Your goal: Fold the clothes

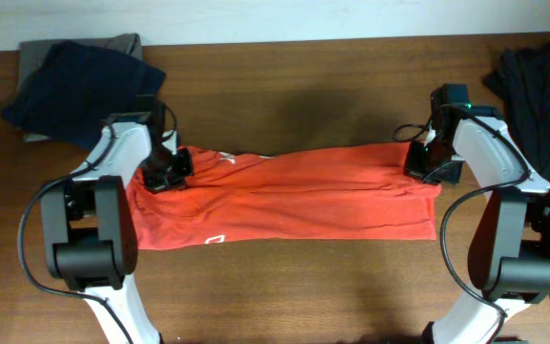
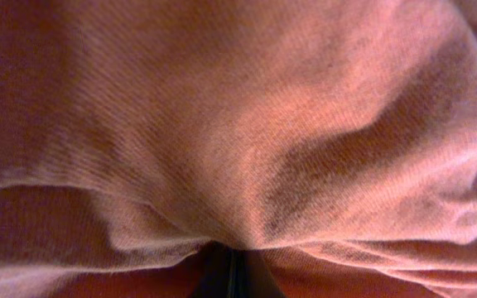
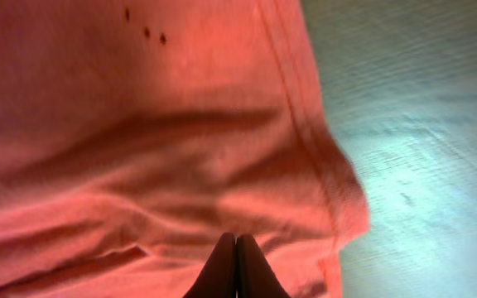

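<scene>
Wooden table, red T-shirt stretched across, left pincer and right pincer partway down its left and right ends

pretty plain red-orange T-shirt, tiny white logo outline on it, couple of dark specks too, warm brown wood-grain table, navy garment over grey cloth, charcoal-black pile, white-and-black arms
</scene>
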Robot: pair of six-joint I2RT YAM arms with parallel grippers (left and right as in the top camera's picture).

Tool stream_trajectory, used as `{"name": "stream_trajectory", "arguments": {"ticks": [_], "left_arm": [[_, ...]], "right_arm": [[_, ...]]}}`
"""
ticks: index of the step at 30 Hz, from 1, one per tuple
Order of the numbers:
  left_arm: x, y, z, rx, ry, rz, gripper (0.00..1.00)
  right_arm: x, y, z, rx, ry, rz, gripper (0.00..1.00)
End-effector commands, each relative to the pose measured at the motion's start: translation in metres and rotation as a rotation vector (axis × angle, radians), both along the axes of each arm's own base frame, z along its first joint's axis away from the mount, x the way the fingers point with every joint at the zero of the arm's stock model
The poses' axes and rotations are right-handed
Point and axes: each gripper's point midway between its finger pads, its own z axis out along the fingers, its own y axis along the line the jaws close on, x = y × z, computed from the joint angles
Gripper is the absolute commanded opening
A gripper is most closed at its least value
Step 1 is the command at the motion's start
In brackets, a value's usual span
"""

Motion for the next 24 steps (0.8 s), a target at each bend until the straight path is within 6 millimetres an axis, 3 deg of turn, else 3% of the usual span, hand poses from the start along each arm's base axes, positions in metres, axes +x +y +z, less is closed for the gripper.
{"name": "stream_trajectory", "arguments": {"ticks": [1,10,15,24], "left_arm": [[-0.013,0.026,-0.025,0.107,0.081,0.03,0.01],[-0.014,0.031,-0.025,0.125,0.084,0.053,0.01],[-0.02,0.057,-0.025,0.203,0.112,0.115,0.01],[-0.032,0.082,-0.024,0.167,0.154,0.2,0.01]], "right_arm": [[0.002,0.016,-0.011,0.102,0.003,0.027,0.04],[0.001,0.015,-0.036,0.098,0.051,0.043,0.04],[-0.004,-0.002,-0.042,0.008,0.082,0.035,0.04],[0.0,-0.002,-0.042,0.006,0.07,0.027,0.04]]}}
